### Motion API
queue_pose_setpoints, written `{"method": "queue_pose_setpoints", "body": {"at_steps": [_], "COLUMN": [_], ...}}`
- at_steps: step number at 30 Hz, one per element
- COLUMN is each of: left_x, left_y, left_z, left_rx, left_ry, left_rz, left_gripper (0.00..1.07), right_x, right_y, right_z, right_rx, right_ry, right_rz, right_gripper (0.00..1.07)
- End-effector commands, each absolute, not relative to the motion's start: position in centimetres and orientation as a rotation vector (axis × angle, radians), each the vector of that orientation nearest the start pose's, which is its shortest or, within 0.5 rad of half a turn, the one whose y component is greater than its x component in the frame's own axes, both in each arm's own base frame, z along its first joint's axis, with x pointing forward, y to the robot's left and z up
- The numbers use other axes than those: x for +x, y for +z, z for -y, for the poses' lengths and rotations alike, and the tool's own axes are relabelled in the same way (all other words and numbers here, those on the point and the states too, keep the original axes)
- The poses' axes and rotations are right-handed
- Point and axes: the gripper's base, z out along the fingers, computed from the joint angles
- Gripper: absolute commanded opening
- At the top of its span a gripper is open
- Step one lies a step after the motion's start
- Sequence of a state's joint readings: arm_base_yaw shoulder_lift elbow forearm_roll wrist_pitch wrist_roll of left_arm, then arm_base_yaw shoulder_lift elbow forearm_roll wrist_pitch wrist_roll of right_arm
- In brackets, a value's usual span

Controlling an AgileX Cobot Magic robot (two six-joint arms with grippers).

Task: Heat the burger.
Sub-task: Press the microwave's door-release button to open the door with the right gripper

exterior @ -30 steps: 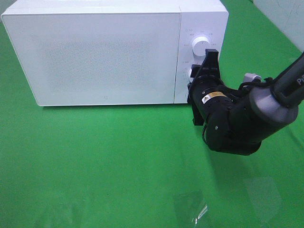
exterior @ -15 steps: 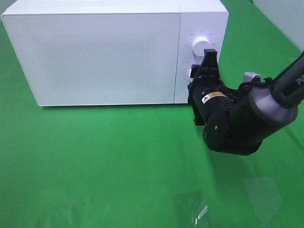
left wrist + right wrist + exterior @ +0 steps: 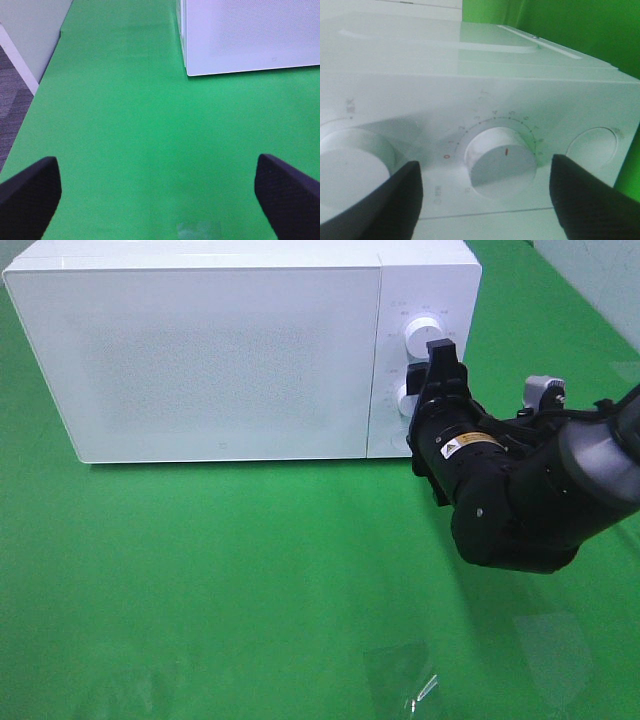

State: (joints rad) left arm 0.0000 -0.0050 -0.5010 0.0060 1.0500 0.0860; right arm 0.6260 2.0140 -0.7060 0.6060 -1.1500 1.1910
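Right wrist view has the right pincer (image 3: 482, 167) open astride the numbered dial (image 3: 502, 162), clear of it; the burger shows nowhere, place untellable; the microwave (image 3: 220, 350) door is closed; the left pincer (image 3: 157, 185) gapes empty over wide green counter (image 3: 250, 570).

Counter (image 3: 250, 570) has a plain green surface, flat and smooth. White microwave (image 3: 220, 350) stands directly on it at the far side, door shut, knobs at its right end. Pale glossy patch (image 3: 400, 680) lies flat near the front edge.
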Motion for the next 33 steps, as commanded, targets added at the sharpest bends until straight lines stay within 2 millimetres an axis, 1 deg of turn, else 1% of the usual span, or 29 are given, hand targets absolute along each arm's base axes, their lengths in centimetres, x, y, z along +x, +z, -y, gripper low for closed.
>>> {"method": "queue_pose_setpoints", "body": {"at_steps": [1, 2, 3, 4, 5, 6, 7, 8, 11, 12, 15, 16, 17, 18, 19, 20, 23, 24, 25, 26, 27, 29, 30, 31, 32, 33], "left_x": [-0.8, -0.8, -0.8, -0.8, -0.8, -0.8, -0.8, -0.8, -0.8, -0.8, -0.8, -0.8, -0.8, -0.8, -0.8, -0.8, -0.8, -0.8, -0.8, -0.8, -0.8, -0.8, -0.8, -0.8, -0.8, -0.8], "left_y": [27.8, 27.8, 27.8, 27.8, 27.8, 27.8, 27.8, 27.8, 27.8, 27.8, 27.8, 27.8, 27.8, 27.8, 27.8, 27.8, 27.8, 27.8, 27.8, 27.8, 27.8, 27.8, 27.8, 27.8, 27.8, 27.8], "left_z": [-0.1, -0.1, -0.1, -0.1, -0.1, -0.1, -0.1, -0.1, -0.1, -0.1, -0.1, -0.1, -0.1, -0.1, -0.1, -0.1, -0.1, -0.1, -0.1, -0.1, -0.1, -0.1, -0.1, -0.1, -0.1, -0.1], "left_rx": [0.086, 0.086, 0.086, 0.086, 0.086, 0.086, 0.086, 0.086, 0.086, 0.086, 0.086, 0.086, 0.086, 0.086, 0.086, 0.086, 0.086, 0.086, 0.086, 0.086, 0.086, 0.086, 0.086, 0.086, 0.086, 0.086], "left_ry": [0.066, 0.066, 0.066, 0.066, 0.066, 0.066, 0.066, 0.066, 0.066, 0.066, 0.066, 0.066, 0.066, 0.066, 0.066, 0.066, 0.066, 0.066, 0.066, 0.066, 0.066, 0.066, 0.066, 0.066, 0.066, 0.066], "left_rz": [-1.993, -1.993, -1.993, -1.993, -1.993, -1.993, -1.993, -1.993, -1.993, -1.993, -1.993, -1.993, -1.993, -1.993, -1.993, -1.993, -1.993, -1.993, -1.993, -1.993, -1.993, -1.993, -1.993, -1.993, -1.993, -1.993], "left_gripper": [0.98, 0.98, 0.98, 0.98, 0.98, 0.98, 0.98, 0.98, 0.98, 0.98, 0.98, 0.98, 0.98, 0.98, 0.98, 0.98, 0.98, 0.98, 0.98, 0.98, 0.98, 0.98, 0.98, 0.98, 0.98, 0.98], "right_x": [29.6, 29.2, 29.2, 28.7, 28.7, 28.3, 28.3, 28.0, 28.0, 27.8, 27.8, 27.7, 27.7, 27.7, 27.7, 27.6, 27.5, 27.4, 27.4, 27.4, 27.4, 26.7, 26.7, 26.3, 26.3, 25.6], "right_y": [12.6, 12.6, 12.6, 12.8, 12.8, 13.1, 13.1, 13.5, 13.7, 14.5, 14.7, 15.3, 15.3, 15.8, 15.8, 16.8, 17.1, 17.8, 17.8, 18.7, 18.7, 21.4, 21.4, 23.2, 23.2, 24.9], "right_z": [-16.2, -16.2, -16.2, -16.0, -16.0, -16.0, -16.0, -16.0, -16.0, -15.8, -15.7, -15.1, -15.1, -14.4, -14.4, -13.3, -12.9, -12.0, -12.0, -11.2, -11.2, -10.2, -10.2, -9.9, -9.9, -9.5], "right_rx": [1.024, 0.97, 0.97, 0.902, 0.902, 0.821, 0.821, 0.724, 0.674, 0.527, 0.494, 0.415, 0.415, 0.35, 0.35, 0.24, 0.206, 0.151, 0.151, 0.081, 0.081, -0.093, -0.093, -0.172, -0.172, -0.21], "right_ry": [1.045, 1.021, 1.021, 0.975, 0.975, 0.933, 0.933, 0.89, 0.862, 0.771, 0.748, 0.689, 0.689, 0.639, 0.639, 0.576, 0.554, 0.513, 0.513, 0.467, 0.467, 0.345, 0.345, 0.285, 0.285, 0.244], "right_rz": [-1.507, -1.563, -1.563, -1.617, -1.617, -1.666, -1.666, -1.723, -1.755, -1.865, -1.891, -1.951, -1.951, -1.999, -1.999, -2.06, -2.084, -2.121, -2.121, -2.168, -2.168, -2.275, -2.275, -2.295, -2.295, -2.298], "right_gripper": [0.72, 0.72, 0.72, 0.72, 0.72, 0.72, 0.72, 0.72, 0.72, 0.72, 0.72, 0.72, 0.72, 0.72, 0.72, 0.72, 0.72, 0.72, 0.72, 0.72, 0.72, 0.72, 0.72, 0.72, 0.72, 0.72]}}
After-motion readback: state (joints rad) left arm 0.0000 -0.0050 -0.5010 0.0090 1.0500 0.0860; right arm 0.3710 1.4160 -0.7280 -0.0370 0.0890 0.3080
